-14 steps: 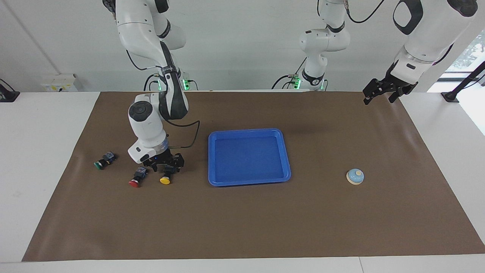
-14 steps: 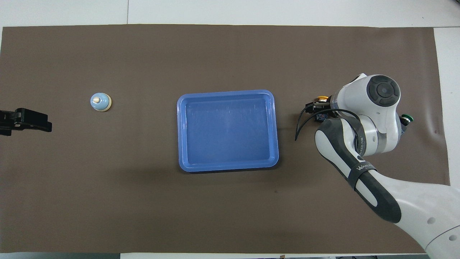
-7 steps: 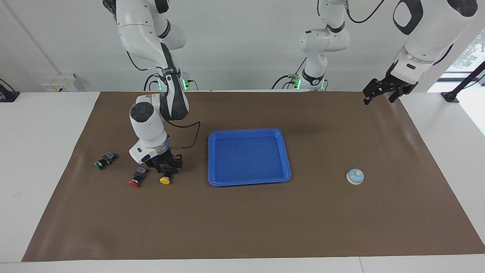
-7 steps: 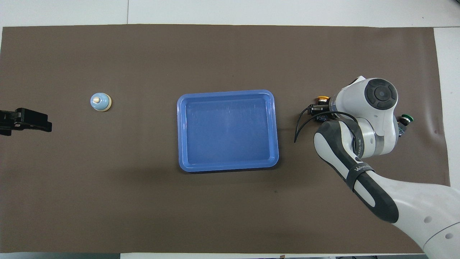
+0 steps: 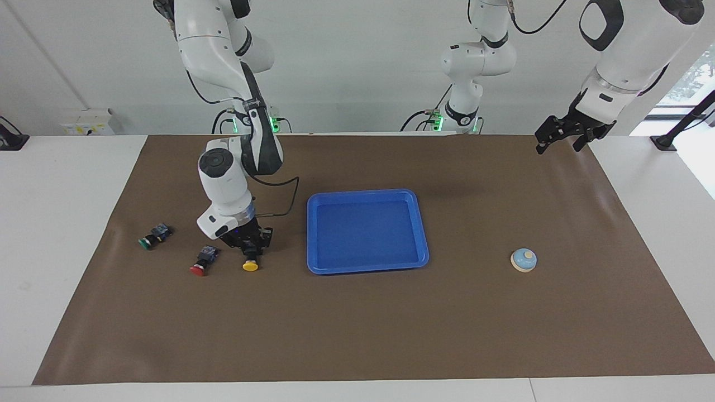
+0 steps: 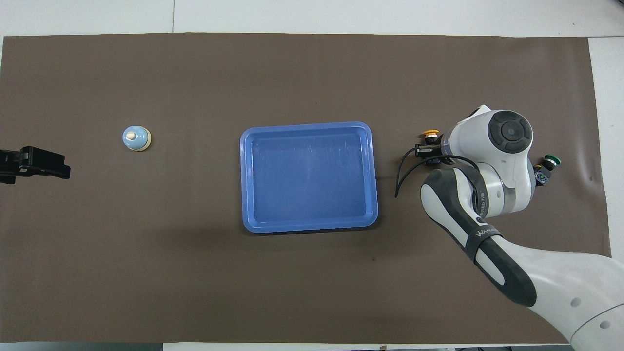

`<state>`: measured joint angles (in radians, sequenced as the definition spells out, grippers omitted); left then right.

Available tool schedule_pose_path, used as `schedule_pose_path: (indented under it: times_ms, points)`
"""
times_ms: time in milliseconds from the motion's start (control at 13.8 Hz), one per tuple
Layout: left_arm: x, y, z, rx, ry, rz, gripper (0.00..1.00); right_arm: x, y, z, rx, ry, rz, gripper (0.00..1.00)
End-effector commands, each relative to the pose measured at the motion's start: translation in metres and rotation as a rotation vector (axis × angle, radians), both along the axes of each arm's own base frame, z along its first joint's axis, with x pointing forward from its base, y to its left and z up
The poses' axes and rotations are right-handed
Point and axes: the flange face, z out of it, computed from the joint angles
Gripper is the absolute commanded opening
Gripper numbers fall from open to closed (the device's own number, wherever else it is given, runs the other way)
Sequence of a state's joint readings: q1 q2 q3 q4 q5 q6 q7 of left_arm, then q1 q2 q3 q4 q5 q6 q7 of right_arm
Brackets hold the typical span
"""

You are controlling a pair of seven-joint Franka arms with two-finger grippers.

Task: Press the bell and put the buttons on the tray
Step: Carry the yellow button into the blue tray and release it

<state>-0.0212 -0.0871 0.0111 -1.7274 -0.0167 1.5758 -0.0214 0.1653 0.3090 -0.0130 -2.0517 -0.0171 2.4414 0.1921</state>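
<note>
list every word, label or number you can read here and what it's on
"WANLI", partly readable, on the black band around the right arm's forearm in the overhead view.
A second line of print on that arm's dark cuff: too small to read.
Tray, bell, buttons and brown mat: no print visible.

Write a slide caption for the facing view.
Right hand shut on the yellow button beside the empty tray; left hand waits, raised; bell untouched.

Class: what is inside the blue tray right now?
Nothing lies in the blue tray; its whole floor shows. The green, red and yellow buttons are outside it.
</note>
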Motion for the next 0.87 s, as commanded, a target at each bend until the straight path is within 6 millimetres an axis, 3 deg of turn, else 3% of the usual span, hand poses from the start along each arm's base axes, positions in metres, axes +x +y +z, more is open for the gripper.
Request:
schedule_pose_path:
  times_ms: [0, 145, 217, 434, 651, 796]
  points:
    - [-0.003, 0.0, 0.004, 0.005, -0.002, 0.008, 1.0, 0.006, 0.033, 0.05, 0.014, 0.023, 0.017, 0.0]
    - [-0.003, 0.0, 0.005, 0.005, -0.005, 0.008, 1.0, 0.003, 0.077, 0.078, 0.016, 0.038, -0.009, 0.0]
    - [-0.003, 0.001, 0.004, 0.005, -0.003, 0.01, 1.0, -0.002, 0.108, 0.087, 0.02, 0.036, -0.017, 0.0]
    - [-0.003, 0.001, 0.004, 0.005, -0.001, 0.01, 1.0, -0.024, 0.172, 0.09, 0.031, 0.027, -0.041, 0.0]
    - [-0.003, 0.0, 0.004, 0.005, -0.003, 0.008, 1.0, -0.047, 0.217, 0.07, 0.049, 0.013, -0.081, 0.0]
    - [-0.003, 0.001, 0.004, 0.005, -0.001, 0.01, 1.0, -0.056, 0.222, 0.045, 0.055, 0.003, -0.072, 0.0]
